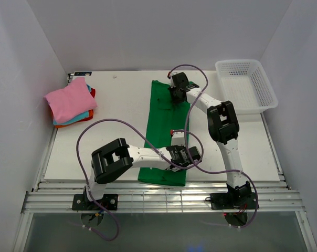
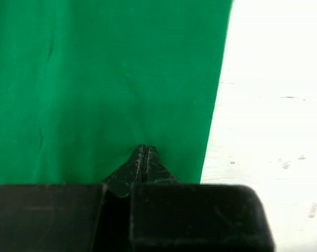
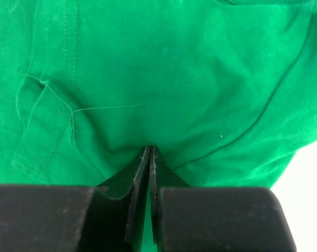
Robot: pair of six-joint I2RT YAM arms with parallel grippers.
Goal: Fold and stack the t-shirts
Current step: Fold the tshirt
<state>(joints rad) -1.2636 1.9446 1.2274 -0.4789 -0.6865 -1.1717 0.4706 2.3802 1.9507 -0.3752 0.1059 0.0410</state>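
The bright green t-shirt (image 1: 164,126) lies folded into a long narrow strip down the middle of the white table (image 1: 111,105). My left gripper (image 1: 187,156) is shut, its tips (image 2: 145,148) resting on flat green cloth (image 2: 122,79) close to the strip's right edge at its near end. At the far end my right gripper (image 1: 175,90) is shut on the shirt; the green cloth (image 3: 174,63) puckers into its closed tips (image 3: 150,149), next to a stitched hem. A stack of folded t-shirts sits at the back left: pink (image 1: 69,100) on top, teal-blue (image 1: 82,116) and orange-red (image 1: 91,94) under it.
A white plastic mesh basket (image 1: 247,86) stands at the back right corner of the table. White walls close in the left, right and back sides. Purple cables loop over both arms.
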